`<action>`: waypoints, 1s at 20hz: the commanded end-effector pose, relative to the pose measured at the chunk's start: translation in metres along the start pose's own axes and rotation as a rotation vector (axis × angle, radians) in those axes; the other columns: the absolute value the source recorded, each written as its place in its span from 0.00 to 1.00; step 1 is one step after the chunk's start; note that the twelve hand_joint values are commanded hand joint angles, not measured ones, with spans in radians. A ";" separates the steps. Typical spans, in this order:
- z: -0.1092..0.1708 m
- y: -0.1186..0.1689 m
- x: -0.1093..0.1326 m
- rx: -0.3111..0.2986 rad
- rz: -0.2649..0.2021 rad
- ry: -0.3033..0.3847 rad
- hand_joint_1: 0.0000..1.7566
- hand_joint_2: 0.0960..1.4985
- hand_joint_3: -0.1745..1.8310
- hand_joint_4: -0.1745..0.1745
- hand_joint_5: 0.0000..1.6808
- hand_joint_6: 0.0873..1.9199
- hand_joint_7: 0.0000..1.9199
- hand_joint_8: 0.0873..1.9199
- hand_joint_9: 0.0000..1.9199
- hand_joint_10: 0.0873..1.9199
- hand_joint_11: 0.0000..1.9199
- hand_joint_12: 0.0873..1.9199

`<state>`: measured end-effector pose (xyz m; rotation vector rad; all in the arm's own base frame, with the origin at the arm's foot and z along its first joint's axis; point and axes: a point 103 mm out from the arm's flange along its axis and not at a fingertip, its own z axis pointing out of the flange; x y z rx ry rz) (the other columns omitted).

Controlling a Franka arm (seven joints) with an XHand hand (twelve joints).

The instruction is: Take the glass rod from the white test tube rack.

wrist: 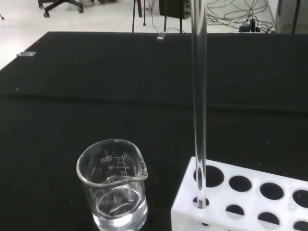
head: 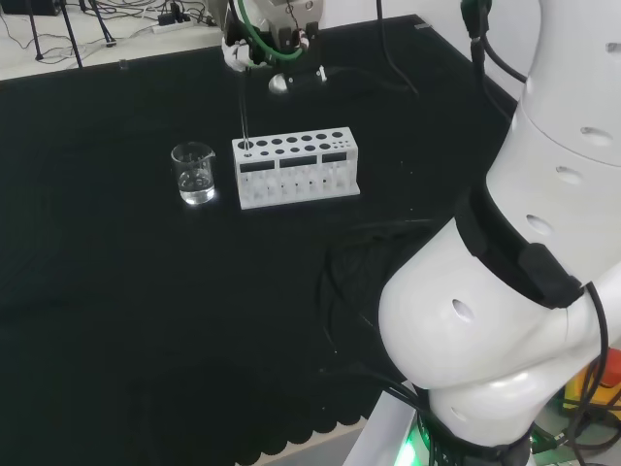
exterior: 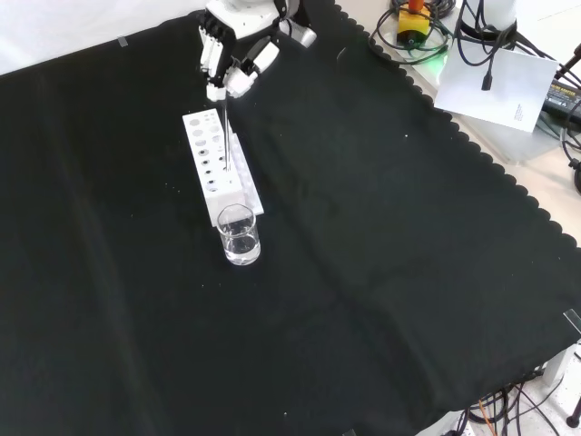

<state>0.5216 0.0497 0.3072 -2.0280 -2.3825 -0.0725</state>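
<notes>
Glass rod (wrist: 199,96) stands upright, its lower end in a hole at the end of the white test tube rack (head: 296,171) nearest the beaker (head: 194,173). On the black cloth (head: 116,291), rack and beaker sit just beside each other. The hand (exterior: 231,54) pinches the rod's top between curled fingers.
</notes>
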 end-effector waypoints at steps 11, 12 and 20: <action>-0.088 -0.021 0.017 -0.073 -0.009 -0.022 0.74 0.73 0.00 0.00 0.77 0.05 0.58 0.56 0.85 0.41 0.89 0.17; -0.087 -0.020 0.019 -0.074 -0.012 -0.022 0.74 0.73 0.00 0.00 0.77 0.05 0.58 0.56 0.85 0.41 0.89 0.17; -0.084 -0.021 0.031 -0.078 -0.063 -0.027 0.74 0.73 0.00 0.00 0.77 0.04 0.58 0.56 0.85 0.41 0.89 0.17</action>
